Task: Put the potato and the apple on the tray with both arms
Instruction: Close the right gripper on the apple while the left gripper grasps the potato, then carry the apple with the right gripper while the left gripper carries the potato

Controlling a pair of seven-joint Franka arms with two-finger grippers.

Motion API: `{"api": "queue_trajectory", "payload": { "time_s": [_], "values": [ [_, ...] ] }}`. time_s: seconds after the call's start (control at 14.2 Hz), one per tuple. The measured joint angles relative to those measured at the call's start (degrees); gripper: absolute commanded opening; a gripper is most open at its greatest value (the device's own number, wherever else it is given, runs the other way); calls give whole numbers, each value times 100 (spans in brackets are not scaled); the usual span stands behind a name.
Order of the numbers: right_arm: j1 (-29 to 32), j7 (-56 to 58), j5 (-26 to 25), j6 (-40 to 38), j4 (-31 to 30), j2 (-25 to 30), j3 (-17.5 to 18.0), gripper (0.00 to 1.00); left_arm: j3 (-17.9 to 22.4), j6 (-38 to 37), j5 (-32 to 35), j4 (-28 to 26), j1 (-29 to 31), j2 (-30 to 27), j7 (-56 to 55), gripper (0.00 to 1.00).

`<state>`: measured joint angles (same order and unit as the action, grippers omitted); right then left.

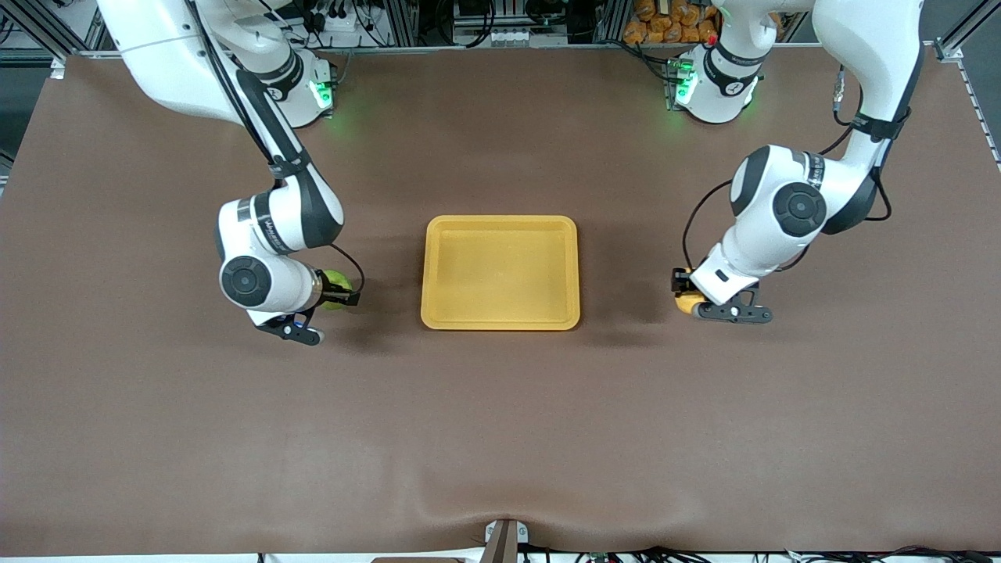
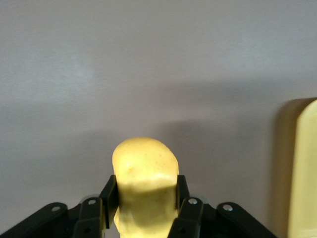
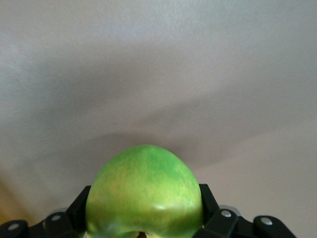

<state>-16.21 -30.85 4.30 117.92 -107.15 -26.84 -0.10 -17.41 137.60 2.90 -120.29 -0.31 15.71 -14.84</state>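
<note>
Left gripper [image 1: 687, 295] jaws clamped on half-hidden potato [image 2: 144, 181], right gripper [image 1: 338, 291] jaws on apple [image 3: 143, 193]

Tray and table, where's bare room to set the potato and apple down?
The whole tray floor is bare. Open cloth borders it on every edge, widest toward the front camera. Crowded spots: beside each short edge, where the left end effector grips the potato and the right end effector grips the apple.
</note>
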Motion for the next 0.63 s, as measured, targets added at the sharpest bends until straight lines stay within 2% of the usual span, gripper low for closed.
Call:
{"api": "queue_trajectory", "payload": {
  "time_s": [0.28, 0.63],
  "values": [
    [33, 55, -2, -217, 185, 142, -16, 0, -326, -116, 0, 181, -156, 9, -574, 6],
    [31, 78, 1, -764, 521, 282, -3, 0, -352, -126, 0, 266, -802, 116, -1116, 7]
  ]
}}
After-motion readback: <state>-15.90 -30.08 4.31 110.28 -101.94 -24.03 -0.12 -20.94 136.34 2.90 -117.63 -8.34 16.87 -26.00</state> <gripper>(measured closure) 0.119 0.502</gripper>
